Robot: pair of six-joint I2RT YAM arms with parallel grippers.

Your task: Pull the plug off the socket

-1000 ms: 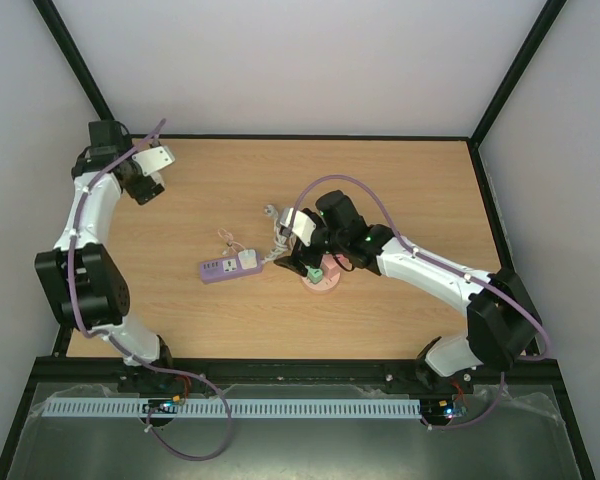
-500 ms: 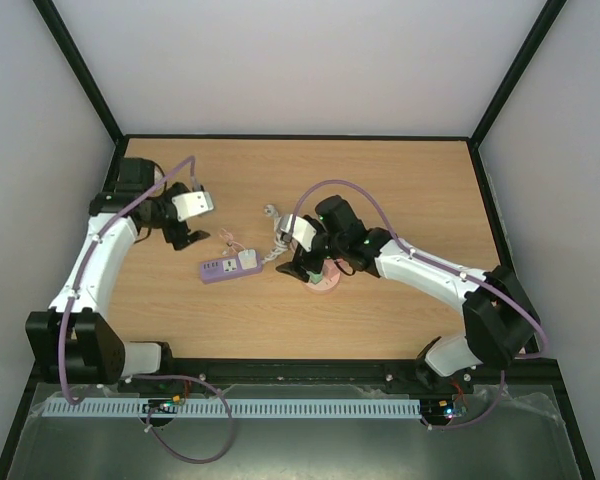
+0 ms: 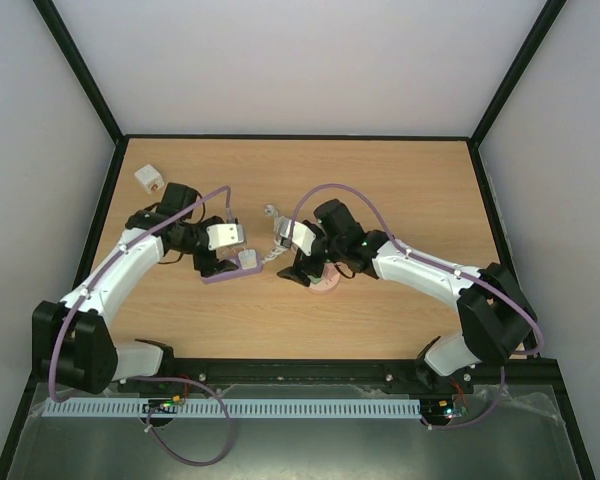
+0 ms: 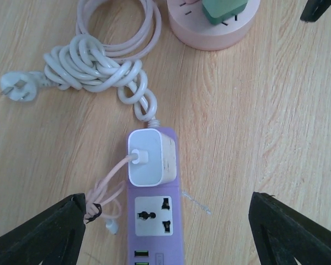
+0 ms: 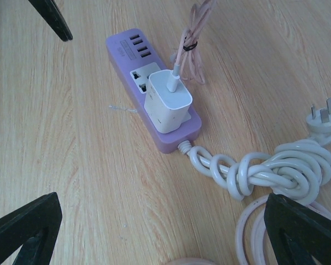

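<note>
The pale pink round socket (image 4: 212, 34) lies at the table's middle, with a green plug (image 4: 225, 8) standing in its top. In the top view the socket (image 3: 326, 285) is mostly covered by my right gripper (image 3: 300, 270), and the plug is hidden there. In the right wrist view only the socket's rim (image 5: 194, 261) shows, at the bottom edge between the wide-open right gripper (image 5: 165, 237). My left gripper (image 3: 218, 266) is open and empty (image 4: 165, 237), hovering over the lilac power strip (image 4: 154, 221), left of the socket. The socket's thin pink cable (image 4: 154, 27) coils beside it.
The lilac strip (image 5: 154, 83) carries a white charger (image 5: 166, 102) with a thin pink lead (image 5: 190, 38). Its knotted white cord (image 5: 276, 174) and three-pin plug (image 5: 323, 118) lie between strip and socket. A small white block (image 3: 147, 179) sits at the far left.
My left arm has swung from the far left corner in over the lilac strip. My right gripper has stayed in place over the socket.
</note>
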